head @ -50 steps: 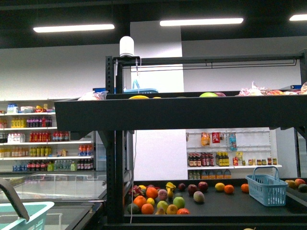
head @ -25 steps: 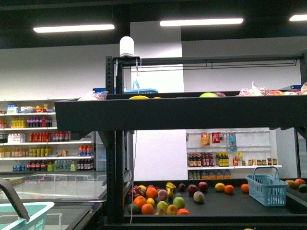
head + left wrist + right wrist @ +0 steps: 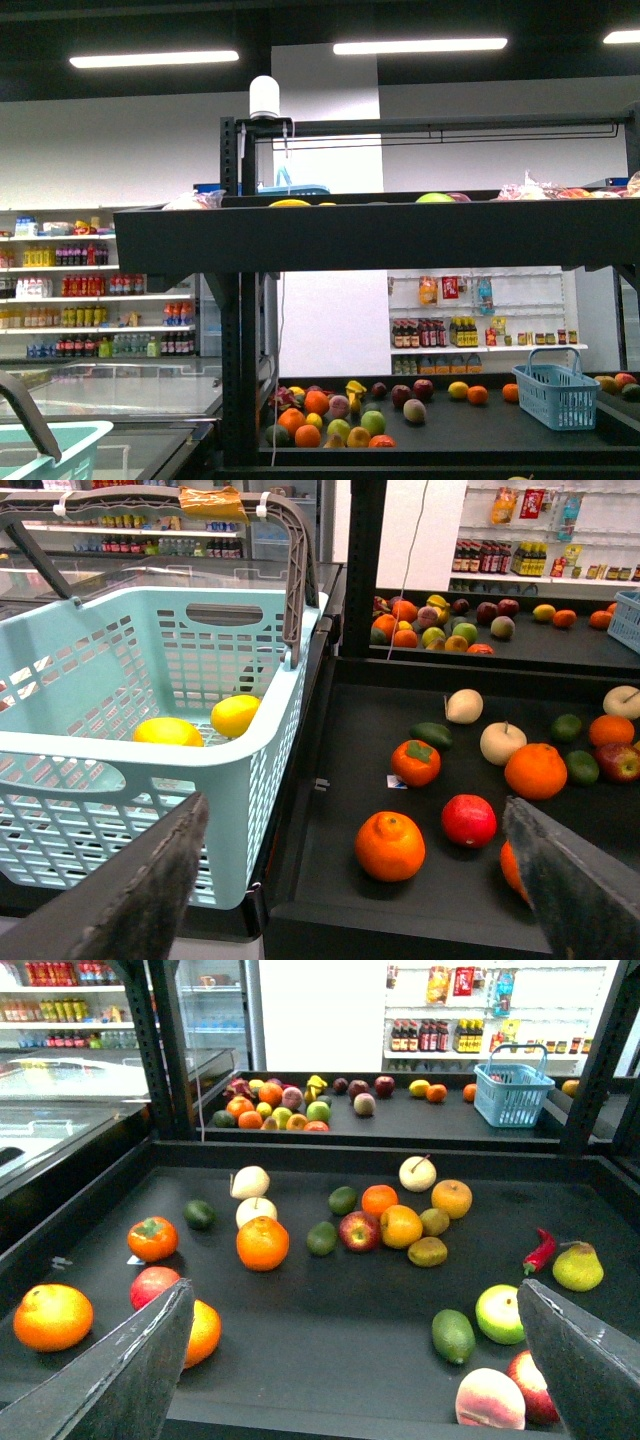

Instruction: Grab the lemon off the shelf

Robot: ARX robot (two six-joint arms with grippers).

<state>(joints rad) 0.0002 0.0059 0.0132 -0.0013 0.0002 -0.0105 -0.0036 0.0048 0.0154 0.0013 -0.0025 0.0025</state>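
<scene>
Two bright yellow lemons (image 3: pixel 235 715) (image 3: pixel 168 732) lie in the pale turquoise basket (image 3: pixel 120 780) beside the black shelf (image 3: pixel 340 750). Another yellow oval fruit (image 3: pixel 419 1088), lemon-like, sits on the far tier (image 3: pixel 458 390). My left gripper (image 3: pixel 360 900) hangs open over the tier's front edge, above an orange (image 3: pixel 390 845) and a red fruit (image 3: pixel 468 820). Over the same tier (image 3: pixel 330 1320), my right gripper (image 3: pixel 355 1380) is open with bare shelf between its fingers. Neither gripper shows in the front view.
Oranges (image 3: pixel 262 1243), apples (image 3: pixel 358 1230), avocados (image 3: pixel 453 1335), pale fruits (image 3: pixel 249 1182), a pear (image 3: pixel 578 1267) and a red chilli (image 3: pixel 540 1250) are scattered on the tier. A blue basket (image 3: pixel 513 1093) stands on the far tier. Black upright posts (image 3: pixel 160 1050) flank the shelf.
</scene>
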